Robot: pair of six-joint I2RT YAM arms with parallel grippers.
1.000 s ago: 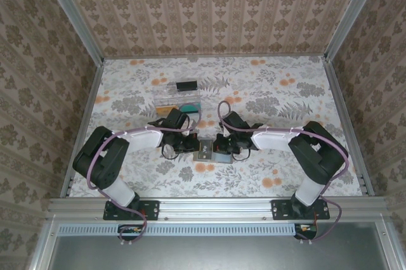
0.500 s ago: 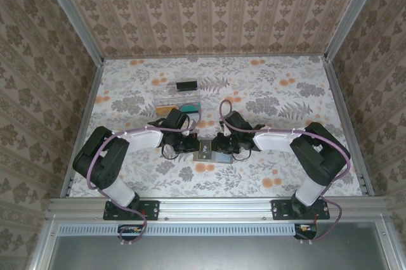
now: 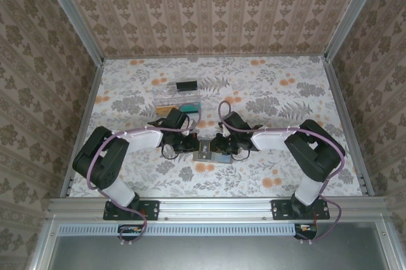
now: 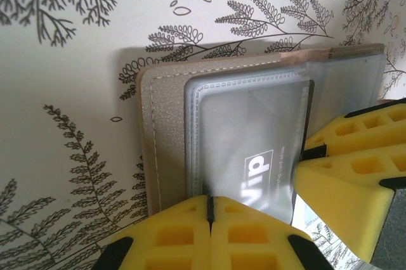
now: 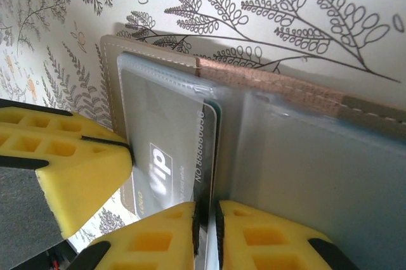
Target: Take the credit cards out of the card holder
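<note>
The card holder [image 3: 205, 151] lies open on the floral table between both arms, taupe outside [image 4: 163, 124] with clear grey-blue pockets [image 5: 317, 162]. A grey credit card [image 5: 170, 132] marked "vip" sits in one pocket [image 4: 254, 137], its edge sticking out towards the fold. My left gripper [image 4: 209, 205] is shut on the holder's pocket edge. My right gripper [image 5: 207, 218] is part open around the protruding edge of the card, its jaws a thin gap apart. The right fingers [image 4: 355, 168] show beside the holder in the left wrist view. The left fingers [image 5: 70, 165] show in the right wrist view.
A clear plastic tray [image 3: 160, 96] stands behind the left gripper, holding a dark item, a yellow one and a teal one. Patterned walls and metal rails [image 3: 82, 111] close in the table on three sides.
The right arm's elbow has shifted slightly. Both grippers stay at the card holder.
</note>
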